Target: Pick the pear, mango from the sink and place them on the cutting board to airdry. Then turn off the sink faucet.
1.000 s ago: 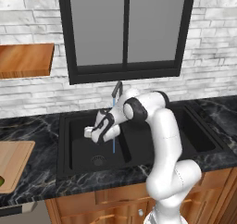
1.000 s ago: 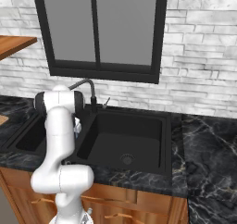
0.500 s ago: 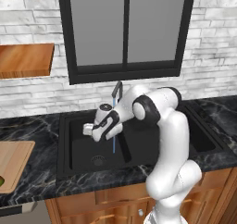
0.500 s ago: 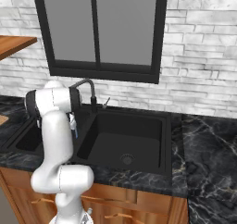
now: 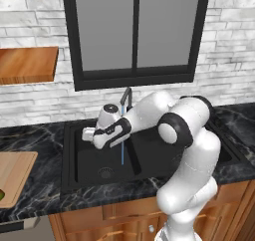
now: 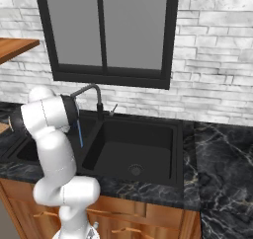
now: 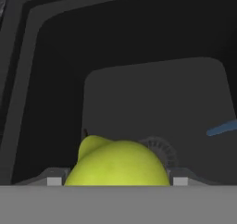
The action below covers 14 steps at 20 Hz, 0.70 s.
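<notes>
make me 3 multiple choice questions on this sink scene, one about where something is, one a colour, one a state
1. Where is the gripper?
A. over the left basin of the sink
B. over the cutting board
C. beside the window

2. What colour is the fruit between the fingers?
A. red-orange
B. plain yellow-green
C. purple

3. What is the state of the sink faucet?
A. running
B. off
C. detached from the counter

Answers: 1 A, the left base view shows the hand above the left basin. 2 B, the hand view shows the pear as plain yellow-green. 3 A, a thin blue stream falls from the spout.
</notes>
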Tool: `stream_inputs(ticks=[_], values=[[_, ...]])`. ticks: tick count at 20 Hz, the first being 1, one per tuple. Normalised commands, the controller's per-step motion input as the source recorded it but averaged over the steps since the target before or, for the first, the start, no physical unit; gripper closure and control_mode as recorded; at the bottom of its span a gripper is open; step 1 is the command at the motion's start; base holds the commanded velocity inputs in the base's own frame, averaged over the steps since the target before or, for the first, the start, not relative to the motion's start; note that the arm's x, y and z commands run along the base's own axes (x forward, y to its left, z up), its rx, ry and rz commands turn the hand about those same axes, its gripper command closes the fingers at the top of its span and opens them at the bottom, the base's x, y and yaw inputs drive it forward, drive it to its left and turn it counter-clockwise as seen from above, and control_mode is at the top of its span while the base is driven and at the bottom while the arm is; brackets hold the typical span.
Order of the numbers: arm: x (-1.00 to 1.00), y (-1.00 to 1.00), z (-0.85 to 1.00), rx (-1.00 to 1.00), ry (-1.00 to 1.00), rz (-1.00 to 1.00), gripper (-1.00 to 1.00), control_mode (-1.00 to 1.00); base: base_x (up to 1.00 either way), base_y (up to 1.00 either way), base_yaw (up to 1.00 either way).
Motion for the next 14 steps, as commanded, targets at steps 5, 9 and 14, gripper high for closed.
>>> stream_inputs(ticks=[5, 9, 14], values=[[-0.65, 0.1, 0.78, 0.02, -0.11, 0.15, 1.0, -1.0, 0.0, 0.0, 0.0], [-0.68, 0.08, 0.87, 0.0, -0.14, 0.16, 1.0, -1.0, 0.0, 0.0, 0.0], [-0.64, 0.15, 0.88, 0.01, -0.11, 0.16, 1.0, -1.0, 0.0, 0.0, 0.0]])
